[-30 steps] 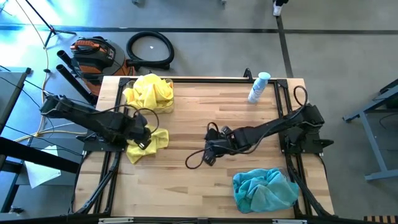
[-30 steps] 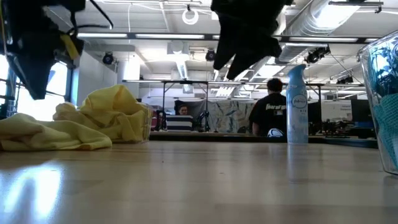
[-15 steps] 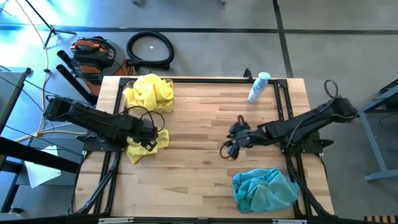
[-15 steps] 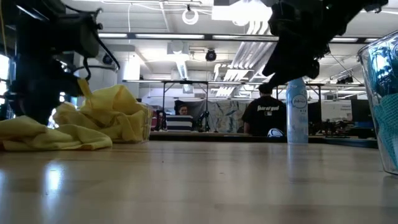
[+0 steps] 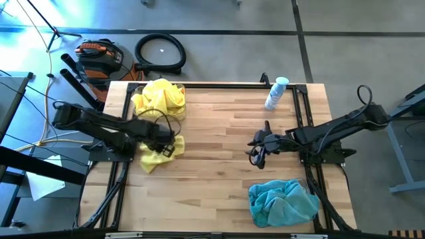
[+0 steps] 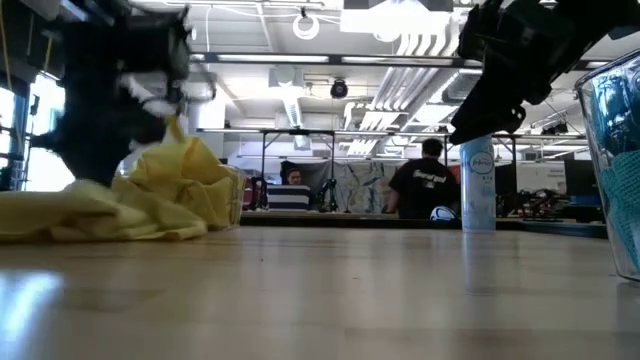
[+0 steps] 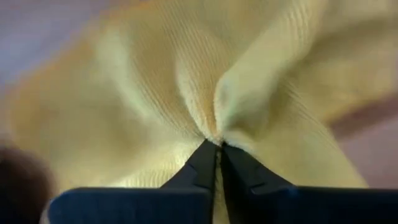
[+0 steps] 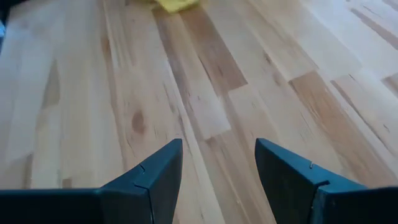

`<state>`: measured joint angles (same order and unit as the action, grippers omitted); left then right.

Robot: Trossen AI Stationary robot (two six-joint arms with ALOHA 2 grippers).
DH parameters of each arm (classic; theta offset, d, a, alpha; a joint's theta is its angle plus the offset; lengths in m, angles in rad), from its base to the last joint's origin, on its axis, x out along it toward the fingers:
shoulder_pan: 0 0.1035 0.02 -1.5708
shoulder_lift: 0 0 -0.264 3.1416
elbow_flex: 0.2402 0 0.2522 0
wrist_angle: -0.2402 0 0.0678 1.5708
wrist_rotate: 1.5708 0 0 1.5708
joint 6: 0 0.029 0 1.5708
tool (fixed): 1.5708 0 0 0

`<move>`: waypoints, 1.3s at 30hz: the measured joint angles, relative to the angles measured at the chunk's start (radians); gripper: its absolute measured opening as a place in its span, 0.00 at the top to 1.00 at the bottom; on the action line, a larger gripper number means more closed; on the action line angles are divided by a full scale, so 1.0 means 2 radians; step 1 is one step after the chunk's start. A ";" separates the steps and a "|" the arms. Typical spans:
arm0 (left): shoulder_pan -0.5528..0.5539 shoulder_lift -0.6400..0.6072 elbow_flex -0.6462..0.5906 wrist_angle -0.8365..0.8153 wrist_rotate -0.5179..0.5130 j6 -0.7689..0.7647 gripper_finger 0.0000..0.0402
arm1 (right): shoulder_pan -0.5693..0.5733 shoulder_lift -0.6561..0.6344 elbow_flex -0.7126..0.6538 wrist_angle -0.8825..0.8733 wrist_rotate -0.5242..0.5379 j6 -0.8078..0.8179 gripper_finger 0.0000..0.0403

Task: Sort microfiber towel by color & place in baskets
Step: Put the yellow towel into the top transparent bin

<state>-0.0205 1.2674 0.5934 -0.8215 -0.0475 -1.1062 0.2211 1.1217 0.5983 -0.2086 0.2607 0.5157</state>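
Observation:
A loose yellow microfiber towel (image 5: 154, 157) lies crumpled on the table's left side, with my left gripper (image 5: 170, 143) shut on it. More yellow towels (image 5: 159, 97) are heaped in the clear basket (image 6: 236, 196) at the far left. Teal-blue towels (image 5: 282, 202) fill the other basket (image 6: 612, 170) at the near right. My right gripper (image 5: 257, 150) hangs open over bare wood right of centre, holding nothing. My left gripper pinches a gathered fold of the yellow towel (image 7: 217, 127) between its two shut fingertips (image 7: 205, 163). Creases in the cloth run out from the pinch. The fingers come from above, pointing almost straight down. The rest of the towel (image 6: 90, 215) lies slack on the table.
A white-and-blue spray bottle (image 5: 275, 93) stands at the far right of the table. The wooden middle (image 5: 212, 153) lies between the two arms. A person in a dark shirt (image 6: 425, 185) stands in the room beyond the table.
My left gripper has shut on the loose yellow towel and shifted a little toward the table's right, bunching the cloth under it. My right gripper has drawn back from the table's middle toward the right edge, staying open.

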 joint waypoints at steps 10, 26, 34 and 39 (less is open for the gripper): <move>-0.001 -0.030 0.264 -0.216 -0.140 0.014 1.00 | 0.001 0.000 0.000 -0.006 -0.005 -0.063 0.50; 0.165 -0.039 0.471 -0.374 -0.301 0.143 1.00 | -0.009 0.000 0.000 -0.007 -0.005 -0.075 0.50; 0.297 -0.035 0.412 -0.372 -0.250 0.216 1.00 | -0.035 0.000 0.000 -0.002 -0.004 -0.063 0.50; 0.344 -0.034 0.341 -0.300 -0.196 0.261 1.00 | -0.054 0.000 0.000 -0.002 -0.004 -0.062 0.50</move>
<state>0.6665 1.1984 1.2759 -1.4209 -0.4398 -0.5839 0.1131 1.1221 0.5987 -0.2131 0.2535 0.3919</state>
